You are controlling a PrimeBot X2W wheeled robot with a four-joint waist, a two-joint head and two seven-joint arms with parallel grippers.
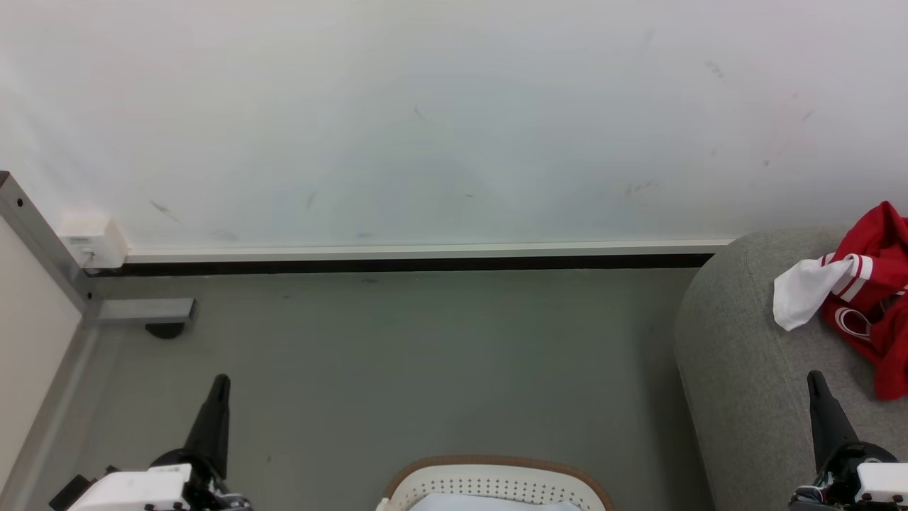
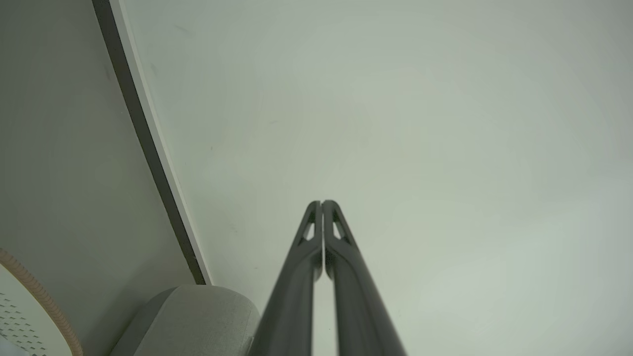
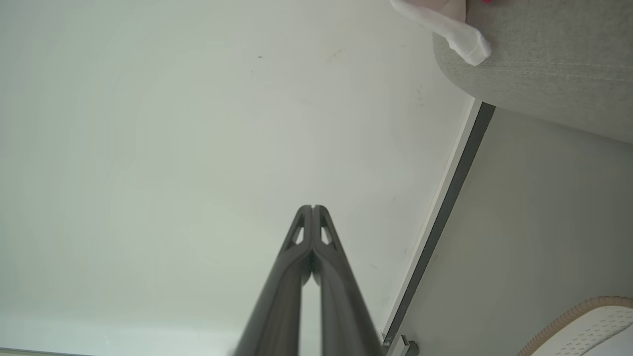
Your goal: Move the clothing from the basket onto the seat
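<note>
Red clothing (image 1: 876,284) with white stripes and a white panel lies on the grey seat (image 1: 745,369) at the right of the head view. A white piece of the clothing (image 3: 445,27) hangs over the seat (image 3: 554,64) edge in the right wrist view. The white basket (image 1: 496,486) with its tan rim sits at the bottom centre, something pale inside it. My left gripper (image 1: 220,383) is shut and empty at the lower left, fingertips together (image 2: 322,202). My right gripper (image 1: 814,377) is shut and empty in front of the seat, fingertips closed (image 3: 312,207).
A white wall (image 1: 425,121) with a dark skirting strip (image 1: 411,263) runs across the back. A grey metal frame leg (image 1: 142,310) and a pale panel stand at the left. Grey floor (image 1: 425,369) lies between basket and wall. The basket rim (image 3: 578,316) shows in the right wrist view.
</note>
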